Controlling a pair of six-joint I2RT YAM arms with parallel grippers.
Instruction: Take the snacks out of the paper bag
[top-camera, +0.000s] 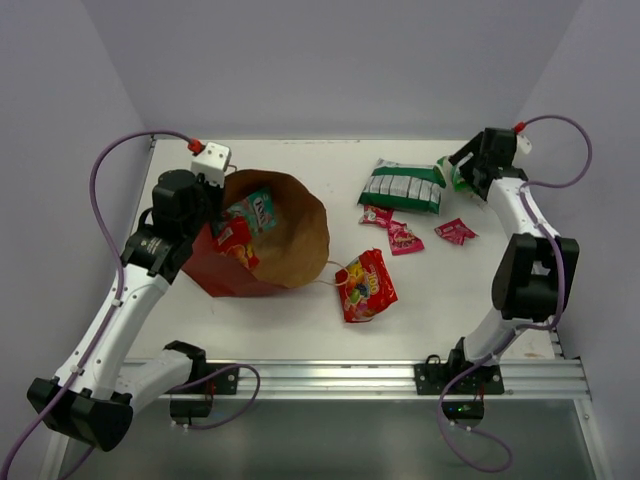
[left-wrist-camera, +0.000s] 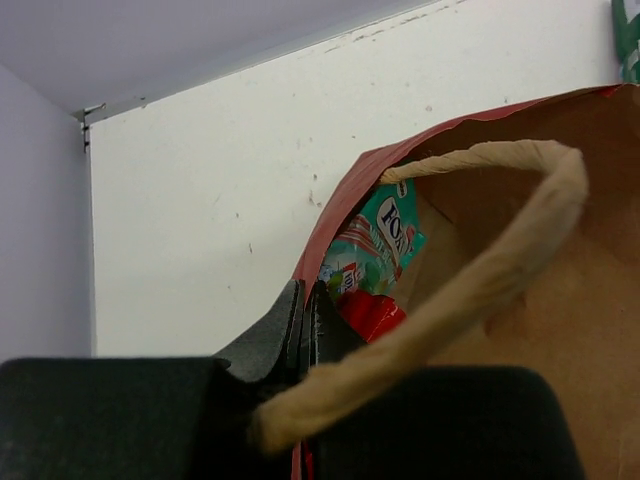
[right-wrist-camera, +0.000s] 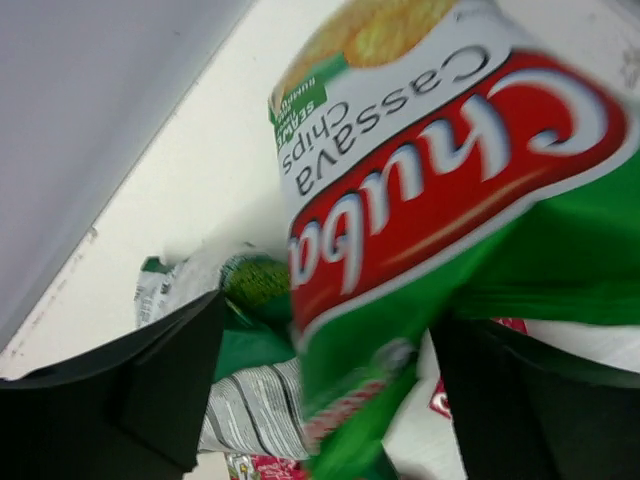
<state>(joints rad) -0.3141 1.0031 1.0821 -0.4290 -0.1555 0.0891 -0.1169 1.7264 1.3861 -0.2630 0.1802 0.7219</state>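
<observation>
The reddish-brown paper bag (top-camera: 290, 250) leans on the left of the table, its mouth facing up. My left gripper (top-camera: 207, 218) is shut on the bag's left rim (left-wrist-camera: 345, 205), with the twine handle (left-wrist-camera: 480, 280) looping across in front. A teal packet (left-wrist-camera: 385, 235) and a red packet (left-wrist-camera: 370, 312) lie inside. At the back right, my right gripper (right-wrist-camera: 330, 400) stands open with the green chip bag (right-wrist-camera: 440, 200) hanging blurred between its spread fingers (right-wrist-camera: 150, 390). In the top view the green chip bag (top-camera: 452, 180) sits beside the green-white striped multipack (top-camera: 402, 187).
On the white table (top-camera: 300, 330) lie a red candy bag (top-camera: 367, 285) in the middle and three small red wrappers (top-camera: 376, 215), (top-camera: 405, 238), (top-camera: 455, 231) below the multipack. An aluminium rail (top-camera: 350, 375) runs along the near edge. Walls close in behind and on both sides.
</observation>
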